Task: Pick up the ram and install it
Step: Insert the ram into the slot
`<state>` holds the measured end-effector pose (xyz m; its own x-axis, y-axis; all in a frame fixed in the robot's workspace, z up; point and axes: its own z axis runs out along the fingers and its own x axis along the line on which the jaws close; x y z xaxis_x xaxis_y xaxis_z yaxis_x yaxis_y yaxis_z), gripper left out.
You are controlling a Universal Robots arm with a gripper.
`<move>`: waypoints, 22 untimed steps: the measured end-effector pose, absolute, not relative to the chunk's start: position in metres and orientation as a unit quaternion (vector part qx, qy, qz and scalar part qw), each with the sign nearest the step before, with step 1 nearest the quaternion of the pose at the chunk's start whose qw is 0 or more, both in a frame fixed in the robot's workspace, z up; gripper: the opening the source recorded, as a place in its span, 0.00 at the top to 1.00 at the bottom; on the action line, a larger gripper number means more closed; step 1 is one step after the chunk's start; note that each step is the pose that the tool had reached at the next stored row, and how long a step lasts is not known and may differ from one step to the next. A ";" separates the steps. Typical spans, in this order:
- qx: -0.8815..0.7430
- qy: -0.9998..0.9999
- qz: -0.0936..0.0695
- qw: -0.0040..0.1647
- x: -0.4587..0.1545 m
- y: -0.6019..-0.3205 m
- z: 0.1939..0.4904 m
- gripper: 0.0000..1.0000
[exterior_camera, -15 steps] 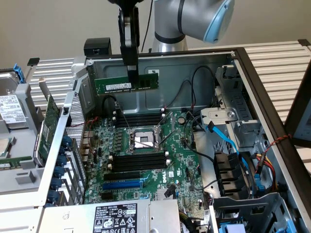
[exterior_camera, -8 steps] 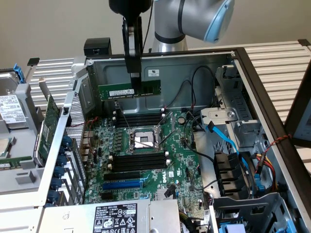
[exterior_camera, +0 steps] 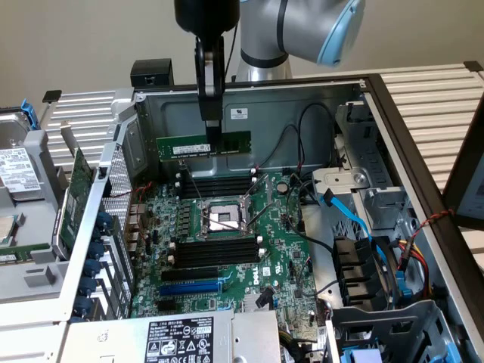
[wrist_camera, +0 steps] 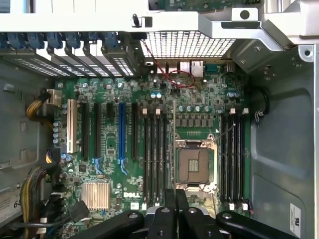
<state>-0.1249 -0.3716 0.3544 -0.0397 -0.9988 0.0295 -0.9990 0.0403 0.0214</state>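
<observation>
We log the gripper [wrist_camera: 175, 199], fingers clamped on the ram [exterior_camera: 204, 144], held edge-down above the motherboard [exterior_camera: 276, 249], its black slots [wrist_camera: 154, 159] flanking the CPU socket [exterior_camera: 221, 219].

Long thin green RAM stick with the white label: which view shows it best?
The exterior view: the long thin green RAM stick shows its broad face, held by the black gripper above the green motherboard. The wrist view sees it edge-on.

Arm [exterior_camera: 302, 30] runs off the top edge of the exterior view. The jaws cover the middle of the ram [exterior_camera: 234, 141], its label print too small to read. Bottom edge slices the sticker [exterior_camera: 178, 340]; right edge clips a dark panel [exterior_camera: 465, 166]. From the wrist, the ram's a thin edge, faces hidden.
</observation>
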 end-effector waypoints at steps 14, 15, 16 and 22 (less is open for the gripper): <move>0.692 -0.720 0.028 0.045 -0.124 -0.370 0.345 0.88; 0.692 -0.720 0.028 0.045 -0.124 -0.370 0.344 0.88; 0.692 -0.720 0.028 0.045 -0.124 -0.370 0.342 0.88; 0.692 -0.720 0.021 0.038 -0.124 -0.374 0.333 0.88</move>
<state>-0.1241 -0.3741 0.3326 -0.0386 -0.9957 0.0843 -0.9989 0.0405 0.0219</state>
